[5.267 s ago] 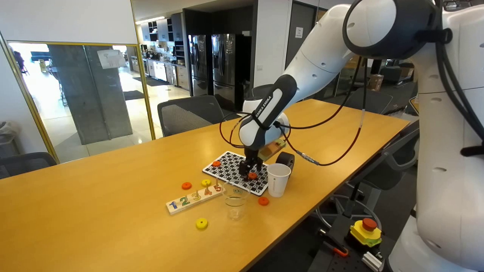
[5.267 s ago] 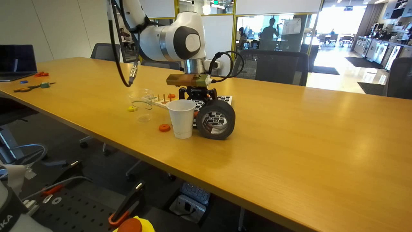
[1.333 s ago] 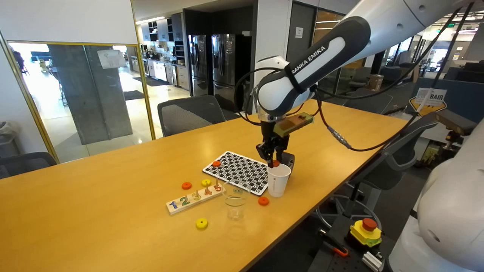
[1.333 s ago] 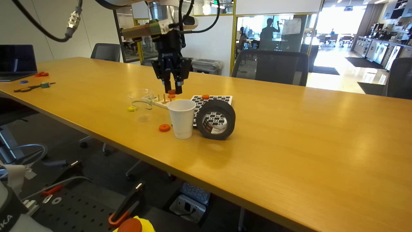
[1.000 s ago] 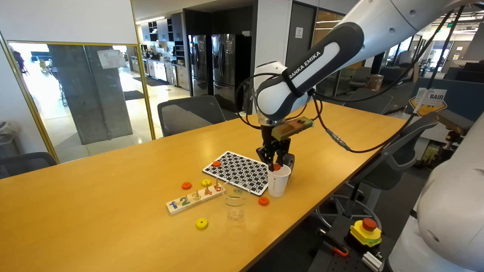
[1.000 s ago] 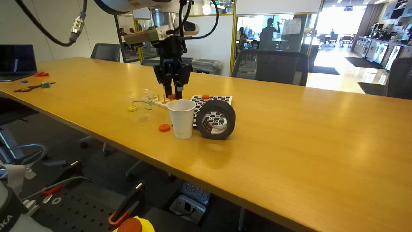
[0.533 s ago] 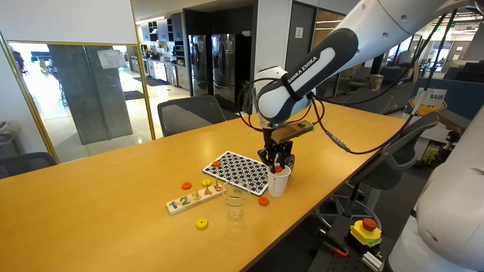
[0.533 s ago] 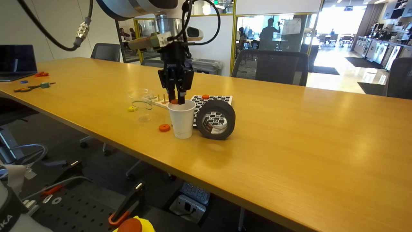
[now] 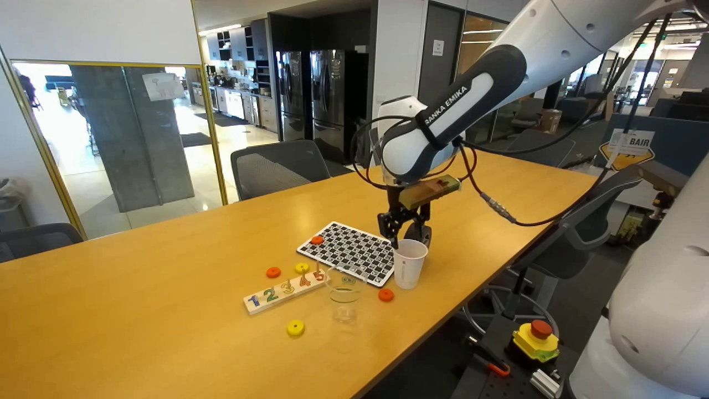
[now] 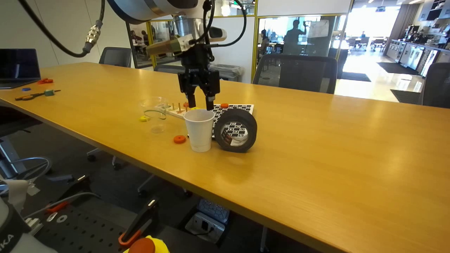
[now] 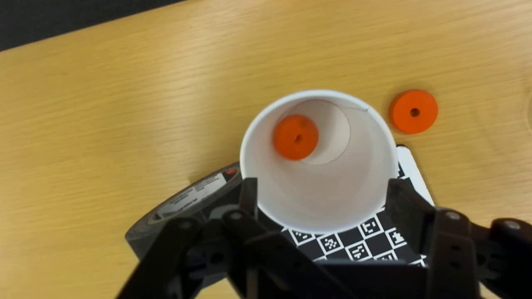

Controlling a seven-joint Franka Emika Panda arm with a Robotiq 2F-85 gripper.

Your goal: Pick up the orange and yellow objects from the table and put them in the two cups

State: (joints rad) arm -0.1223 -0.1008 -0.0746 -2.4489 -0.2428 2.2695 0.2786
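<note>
My gripper (image 11: 322,182) stands open just over the white cup (image 9: 410,267), its fingers spread about as wide as the cup's mouth. Nothing is between the fingertips. Inside the cup, near its base, lies an orange disc (image 11: 291,145). A second orange disc (image 11: 419,104) rests on the table beside the cup. More orange pieces show in an exterior view: an orange disc (image 9: 317,240) on the checkered board and an orange disc (image 9: 273,272) on the wood. One yellow disc (image 9: 302,268) sits behind the number strip, another yellow disc (image 9: 296,328) before it. The clear cup (image 10: 156,116) stands upright.
A black tape roll (image 10: 218,135) stands on edge beside the white cup. The checkered board (image 9: 354,252) lies behind it. A wooden number strip (image 9: 285,292) with upright pegs is near the clear cup. A laptop (image 10: 19,66) and hand tools (image 10: 31,96) lie farther off.
The gripper carried an orange disc from the board to the white cup, came down, opened and let it fall inside. The cup has shifted very slightly in the last half second.
</note>
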